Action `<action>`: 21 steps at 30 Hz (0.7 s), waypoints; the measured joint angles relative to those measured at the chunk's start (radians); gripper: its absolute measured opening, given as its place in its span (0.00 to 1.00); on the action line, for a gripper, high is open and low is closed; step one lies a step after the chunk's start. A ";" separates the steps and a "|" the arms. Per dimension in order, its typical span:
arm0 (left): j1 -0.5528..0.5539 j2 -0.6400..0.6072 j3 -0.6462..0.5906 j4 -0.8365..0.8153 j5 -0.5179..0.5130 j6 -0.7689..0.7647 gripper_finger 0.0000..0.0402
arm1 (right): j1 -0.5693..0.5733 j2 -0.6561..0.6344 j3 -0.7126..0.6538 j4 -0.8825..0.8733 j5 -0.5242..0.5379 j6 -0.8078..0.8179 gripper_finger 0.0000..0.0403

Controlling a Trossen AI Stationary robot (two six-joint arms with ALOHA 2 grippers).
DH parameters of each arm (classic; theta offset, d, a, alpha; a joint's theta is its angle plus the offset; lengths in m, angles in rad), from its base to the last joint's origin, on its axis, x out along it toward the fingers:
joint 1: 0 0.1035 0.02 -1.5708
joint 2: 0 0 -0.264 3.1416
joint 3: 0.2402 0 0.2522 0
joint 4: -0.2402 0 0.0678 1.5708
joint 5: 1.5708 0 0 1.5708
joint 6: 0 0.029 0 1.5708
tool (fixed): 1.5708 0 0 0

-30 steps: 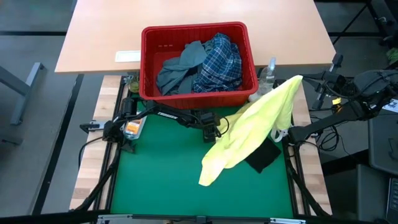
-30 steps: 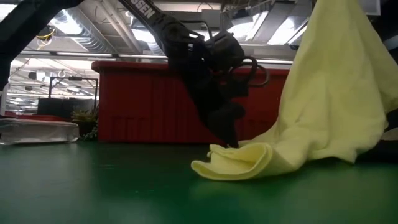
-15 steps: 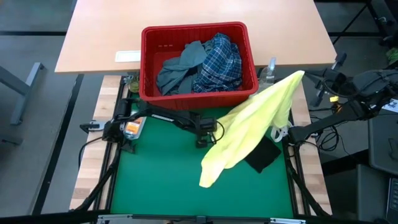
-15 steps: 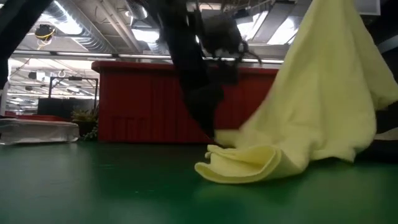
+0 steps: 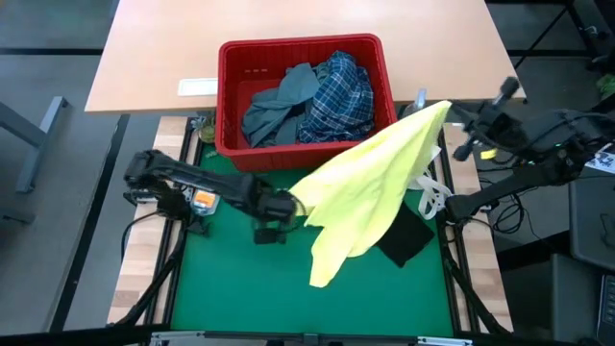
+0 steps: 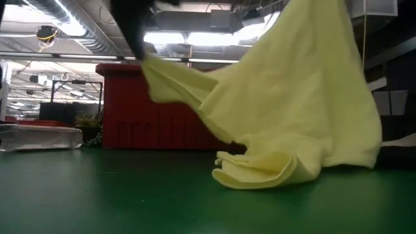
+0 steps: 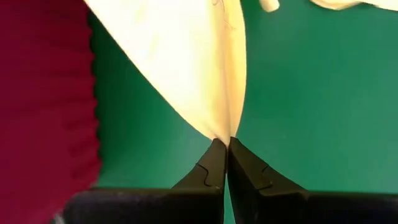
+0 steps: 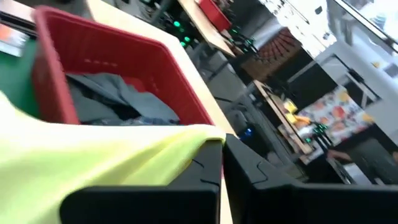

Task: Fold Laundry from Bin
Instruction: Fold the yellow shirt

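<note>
A small yellow garment (image 5: 370, 187) is stretched in the air between my two grippers, above the green mat (image 5: 240, 279). My left gripper (image 5: 291, 205) is shut on its left part. My right gripper (image 5: 448, 108), higher and by the bin's right corner, is shut on its upper end. The garment's lower end (image 6: 260, 172) lies bunched on the mat. A dark navy garment (image 5: 405, 240) lies flat on the mat, partly under the yellow one. The red bin (image 5: 231, 96) stands at the mat's far edge and holds a grey-blue garment (image 5: 279, 101) and a plaid shirt (image 5: 341, 91). My left gripper pinches a small tip of the yellow cloth (image 7: 221, 127) between its two fingers, coming steeply from above. The cloth fans out from that tip and runs fairly taut toward my right gripper. One layer or several, I cannot tell. My right gripper pinches the garment's upper edge (image 8: 202, 134) between its two fingers, which reach in nearly level from the table's right. The cloth slopes down from there toward my left gripper and the mat.
A clear bottle (image 5: 419, 99) stands to the right of the bin. An orange object (image 5: 204, 200) sits at the mat's left edge by my left arm's base. A clear plastic item (image 6: 39, 136) lies at the left in the low view. The mat's near left part (image 5: 231, 288) is bare.
My left gripper has taken hold of the yellow garment low by the mat. It has then risen and gone toward the table's left edge, drawing that part up and out sideways. The lower end has stayed on the mat. My right gripper has shifted slightly toward the bin.
</note>
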 joint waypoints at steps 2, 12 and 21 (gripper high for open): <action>-0.043 -0.040 0.000 -0.035 0.016 -0.067 0.00 | 0.000 0.036 0.000 0.049 -0.045 -0.031 0.01; -0.280 -0.098 0.000 -0.277 0.275 -0.338 0.00 | -0.128 0.172 0.000 0.235 -0.233 -0.146 0.01; -0.475 -0.104 0.000 -0.266 0.417 -0.590 0.00 | -0.410 0.356 0.000 0.238 -0.762 -0.145 0.01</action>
